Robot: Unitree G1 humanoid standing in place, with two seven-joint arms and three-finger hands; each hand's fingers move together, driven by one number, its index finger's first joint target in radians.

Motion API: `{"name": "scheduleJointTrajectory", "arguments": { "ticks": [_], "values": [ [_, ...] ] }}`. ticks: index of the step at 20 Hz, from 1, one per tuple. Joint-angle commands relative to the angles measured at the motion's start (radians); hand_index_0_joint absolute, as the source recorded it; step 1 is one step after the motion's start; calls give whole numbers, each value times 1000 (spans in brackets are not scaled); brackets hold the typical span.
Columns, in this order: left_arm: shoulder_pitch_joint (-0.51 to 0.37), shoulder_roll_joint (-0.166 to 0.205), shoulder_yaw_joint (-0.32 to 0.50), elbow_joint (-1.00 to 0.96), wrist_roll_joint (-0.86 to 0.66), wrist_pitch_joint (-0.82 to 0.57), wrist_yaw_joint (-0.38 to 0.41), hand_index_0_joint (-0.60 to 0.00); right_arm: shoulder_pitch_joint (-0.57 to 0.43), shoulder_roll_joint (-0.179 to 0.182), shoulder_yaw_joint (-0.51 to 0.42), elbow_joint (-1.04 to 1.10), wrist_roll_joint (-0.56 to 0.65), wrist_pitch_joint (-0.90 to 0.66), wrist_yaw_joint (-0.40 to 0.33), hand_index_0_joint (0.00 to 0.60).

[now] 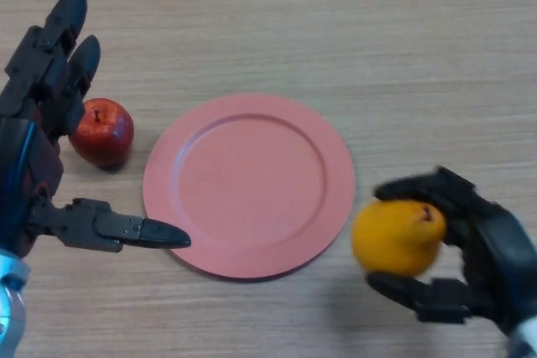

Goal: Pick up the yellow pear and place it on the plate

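The right hand (478, 249) grasps the yellow pear (398, 236), fingers and thumb curled round it, just beside the right rim of the pink plate (248, 185). The left hand (38, 136) is released, fingers straight, its thumb tip reaching the plate's near-left edge. A red apple (101, 132) sits left of the plate, beside the left fingers. Bare wooden table (352, 31) lies beyond the plate.

The yellow pear (397, 236), stem end toward the right, is held above the table just beside the empty pink plate (248, 184).
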Motion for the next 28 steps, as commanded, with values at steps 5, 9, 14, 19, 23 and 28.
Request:
{"name": "scheduleJointTrajectory", "arguments": {
  "ticks": [5,9,14,19,23,28],
  "values": [
    [-15,25,78,-83,-43,-108,-3,0,-297,4,157,80,-56,-94,-165,600],
    [-3,26,105,-95,-71,-98,-13,0,-427,4,248,277,-78,-99,-319,600],
    [25,17,123,-88,-72,-165,-18,0,-576,4,365,519,-41,-79,-509,600],
    [29,15,133,-98,-71,-141,-20,0,-663,4,454,706,34,-67,-598,600],
    [33,9,146,-105,-81,-134,-10,0,-664,4,457,690,33,-69,-538,501],
    [48,5,147,-123,-86,-128,-11,0,-612,4,390,432,45,20,-428,0]
  ]
}}
